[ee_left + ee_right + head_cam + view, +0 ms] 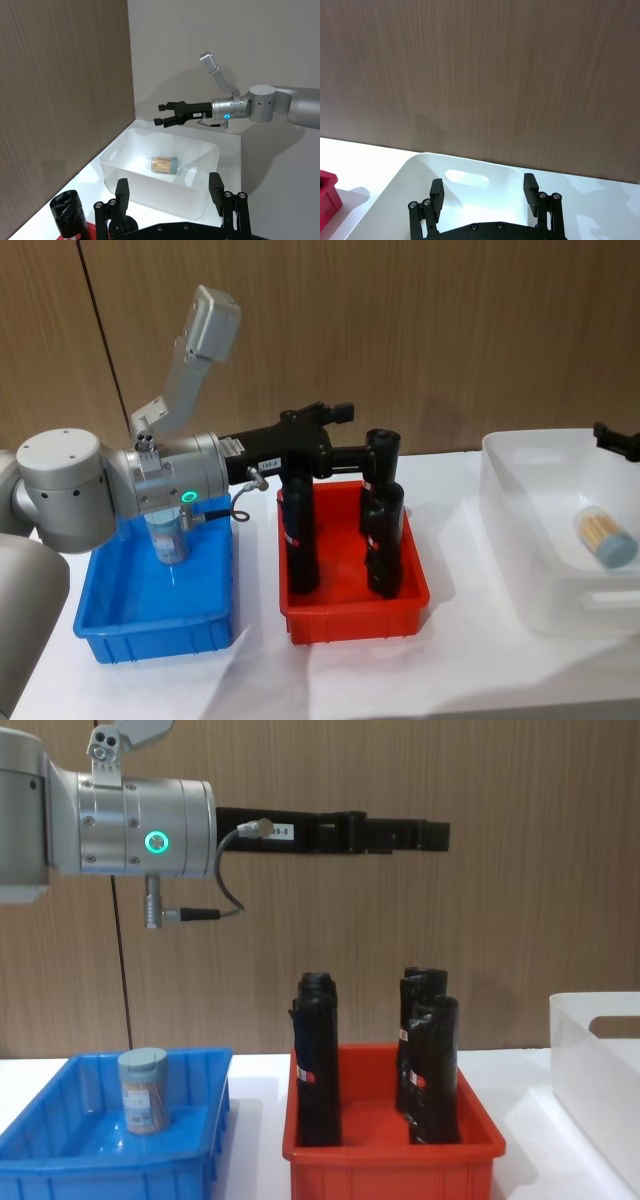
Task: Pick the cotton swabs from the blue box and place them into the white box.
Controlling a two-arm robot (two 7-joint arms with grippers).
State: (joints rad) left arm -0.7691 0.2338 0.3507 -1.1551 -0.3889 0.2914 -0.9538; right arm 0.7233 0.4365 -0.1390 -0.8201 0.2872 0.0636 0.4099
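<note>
Cotton swabs (144, 1092) in blue box (60, 1172)

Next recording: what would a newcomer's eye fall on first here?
The left gripper stretches out high above the red bin of tall black rolls, open and empty. One tub of cotton swabs stands in the blue box at the left; another lies on its side in the white box at the right, with the open right gripper above it.
</note>
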